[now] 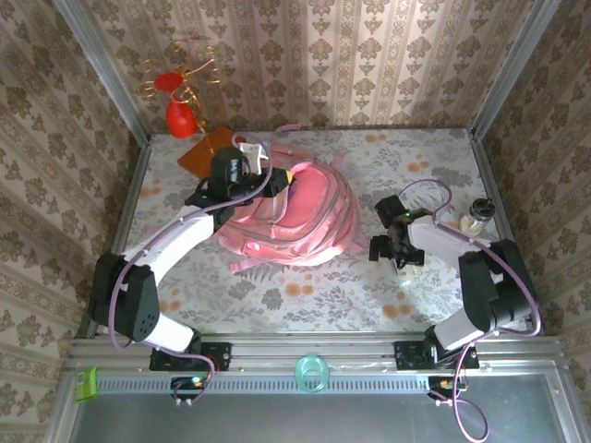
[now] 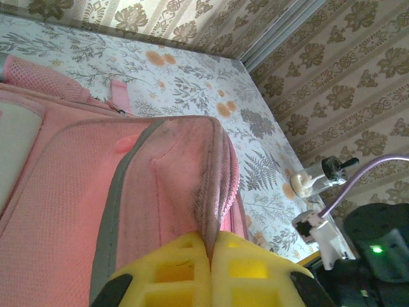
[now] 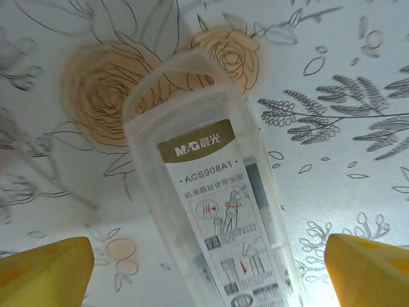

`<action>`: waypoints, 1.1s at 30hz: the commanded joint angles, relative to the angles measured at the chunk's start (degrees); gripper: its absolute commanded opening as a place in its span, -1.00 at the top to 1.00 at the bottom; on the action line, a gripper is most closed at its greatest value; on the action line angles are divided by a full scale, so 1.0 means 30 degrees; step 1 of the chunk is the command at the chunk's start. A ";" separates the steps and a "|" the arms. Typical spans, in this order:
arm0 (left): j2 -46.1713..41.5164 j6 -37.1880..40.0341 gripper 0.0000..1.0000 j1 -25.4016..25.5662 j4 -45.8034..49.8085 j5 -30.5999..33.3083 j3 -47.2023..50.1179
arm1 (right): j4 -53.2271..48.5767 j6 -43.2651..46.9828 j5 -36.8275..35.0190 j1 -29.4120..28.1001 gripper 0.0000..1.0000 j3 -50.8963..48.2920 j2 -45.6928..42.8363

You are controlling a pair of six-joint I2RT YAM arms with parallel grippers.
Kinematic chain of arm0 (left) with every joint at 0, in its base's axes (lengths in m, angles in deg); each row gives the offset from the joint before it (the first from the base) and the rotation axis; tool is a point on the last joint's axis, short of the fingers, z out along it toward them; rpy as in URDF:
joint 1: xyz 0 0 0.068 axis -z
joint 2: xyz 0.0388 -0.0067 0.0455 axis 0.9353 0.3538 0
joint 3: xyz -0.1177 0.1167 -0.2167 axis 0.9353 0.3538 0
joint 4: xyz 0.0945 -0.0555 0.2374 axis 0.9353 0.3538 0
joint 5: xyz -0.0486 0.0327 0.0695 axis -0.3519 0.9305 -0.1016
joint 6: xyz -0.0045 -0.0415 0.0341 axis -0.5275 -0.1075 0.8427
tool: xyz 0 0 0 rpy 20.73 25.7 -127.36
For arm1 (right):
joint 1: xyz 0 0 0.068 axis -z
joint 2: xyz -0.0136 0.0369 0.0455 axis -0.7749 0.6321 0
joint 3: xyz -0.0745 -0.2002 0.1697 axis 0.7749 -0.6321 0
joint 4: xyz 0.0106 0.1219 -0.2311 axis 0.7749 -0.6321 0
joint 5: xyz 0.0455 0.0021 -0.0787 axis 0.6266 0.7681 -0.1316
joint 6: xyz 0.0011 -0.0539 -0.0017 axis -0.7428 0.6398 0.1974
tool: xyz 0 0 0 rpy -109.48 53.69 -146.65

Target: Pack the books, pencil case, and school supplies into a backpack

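Your left end effector [image 2: 209, 256] pinches the backpack [image 2: 70, 192]. Your right end effector [image 3: 204, 268] is spread wide either side of the clear case [image 3: 211, 166] on the worktop [image 3: 358, 64]: not packed yet.

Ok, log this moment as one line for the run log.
left end effector: shut, pinching backpack fabric | right end effector: open, straddling clear labelled case | case: lying on table
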 commanded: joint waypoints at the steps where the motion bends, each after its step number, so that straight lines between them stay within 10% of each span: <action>1: -0.0316 0.0270 1.00 -0.0037 -0.1837 0.0073 -0.0568 | -0.0594 0.0631 0.0410 0.0120 -0.79 0.0831 0.0772; 13: -0.0186 0.0209 1.00 -0.0116 -0.1874 -0.0029 -0.0508 | 0.0491 0.0583 0.1978 0.0191 0.07 0.0616 0.0397; 22: -0.0245 0.0180 1.00 -0.0116 -0.1828 -0.0117 -0.0554 | 0.4256 -0.4140 0.5927 -0.1231 0.24 0.1276 -0.6813; 33: -0.0461 0.0002 1.00 0.0206 -0.1956 -0.0240 -0.0535 | 1.1797 -1.0619 0.6141 -0.4939 0.19 0.5675 -0.0788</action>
